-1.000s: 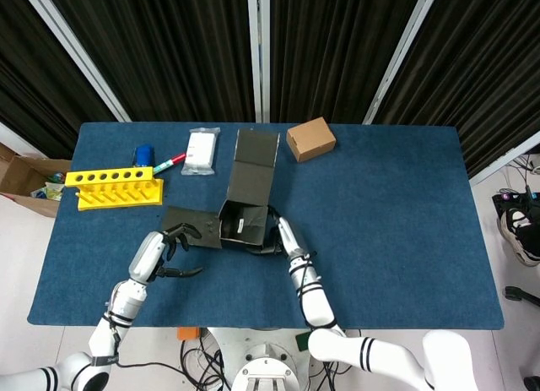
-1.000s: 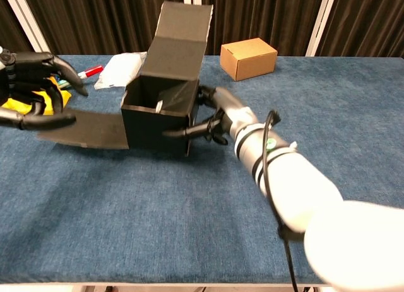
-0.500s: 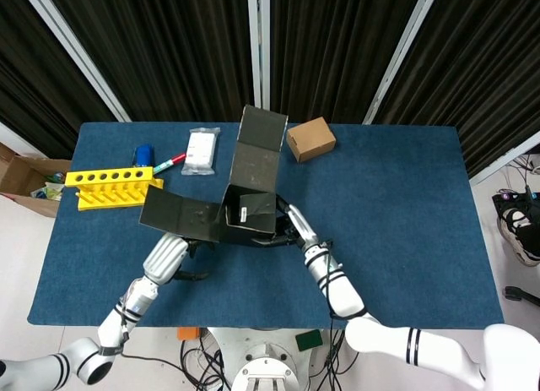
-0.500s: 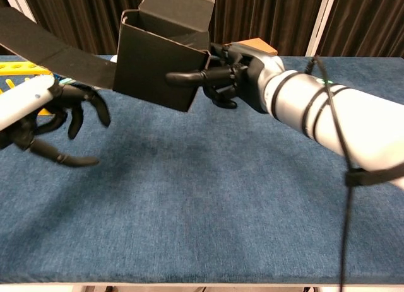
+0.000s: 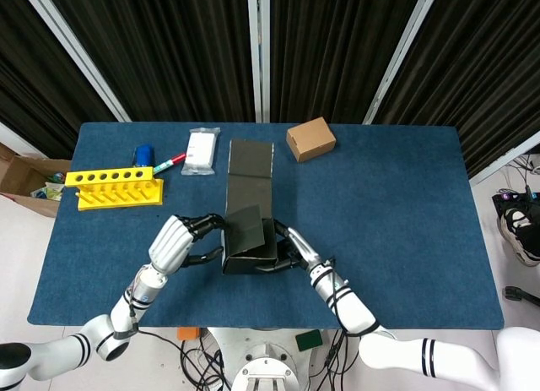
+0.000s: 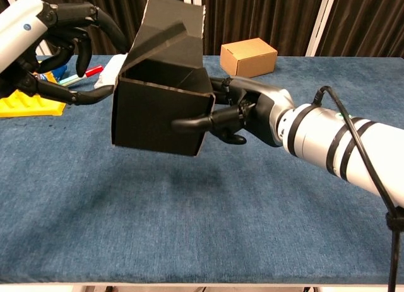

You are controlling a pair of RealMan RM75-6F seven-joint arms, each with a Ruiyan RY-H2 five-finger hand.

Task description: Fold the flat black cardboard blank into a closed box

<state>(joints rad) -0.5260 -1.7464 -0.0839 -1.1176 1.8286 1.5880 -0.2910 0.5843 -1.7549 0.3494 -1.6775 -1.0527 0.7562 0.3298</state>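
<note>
Folding in the side flaps, by the look of it, with the box body already squared up and only the top left to shut. Spread wide across both views, blue table [image 5: 405, 222]. Held clear of it near 6 o'clock in the head view, black box [image 6: 161, 115], open at the top, one side flap tipped inward over the mouth and the long lid panel standing up behind toward 12 o'clock. Nothing visible inside the box as far as the chest view shows, though the flap hides part of the interior. Gripping the box from its 3 o'clock side, right hand [image 6: 243, 112], one finger laid along the front wall and the rest curled round the corner. At the 9 o'clock side, left hand [image 6: 66, 36], fingers spread and curved, one fingertip touching the side wall, holding nothing; contact further up cannot be told. Likely next: pressing the remaining side flap down, then swinging the lid panel forward and tucking its lip into the front wall, with the right hand steadying the body so it does not skew. Toward 10 o'clock in the head view, yellow rack [image 5: 114, 188], holes apparently empty. Near 1 o'clock, small brown box [image 5: 310, 138], closed, contents hidden. Near 11 o'clock, white packet [image 5: 201, 150] beside a red marker [image 5: 169, 163].
</note>
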